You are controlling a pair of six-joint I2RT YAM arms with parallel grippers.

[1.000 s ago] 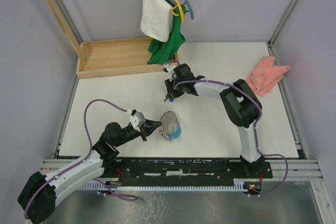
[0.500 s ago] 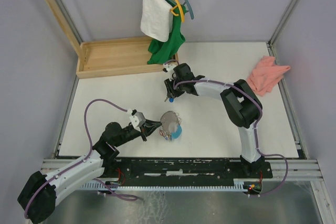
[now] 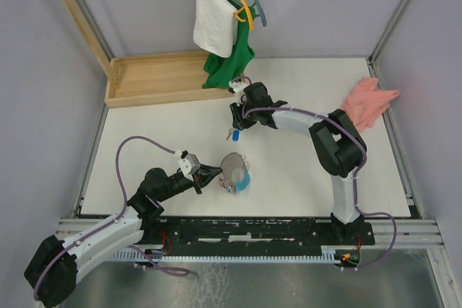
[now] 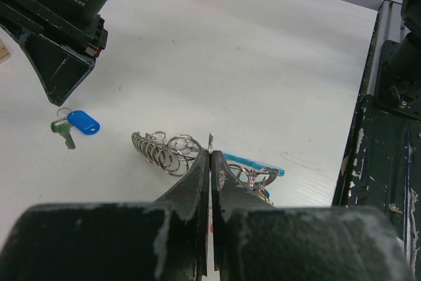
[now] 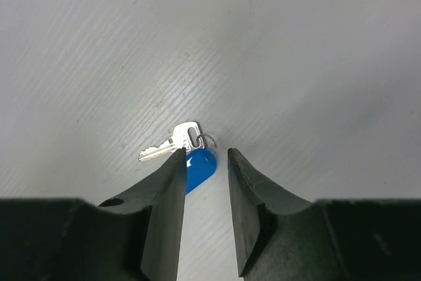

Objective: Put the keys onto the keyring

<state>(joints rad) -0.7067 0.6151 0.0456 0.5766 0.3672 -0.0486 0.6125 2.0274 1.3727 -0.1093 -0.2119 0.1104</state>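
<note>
Two tools — left tool [image 4: 210, 154] clamped on keyring [image 4: 182, 145]; right tool [image 5: 205, 154] half-open, empty, above blue key [image 5: 199, 166].

You had a white table [image 3: 281, 178] between pale grey walls [image 3: 43, 106], a wooden tray [image 3: 159, 81] at upper left, and a white towel [image 3: 214, 27] hanging at top centre.

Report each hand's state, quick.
Left hand: closed, pinching the keyring.
Right hand: open, empty, above the blue-tagged key.
</note>
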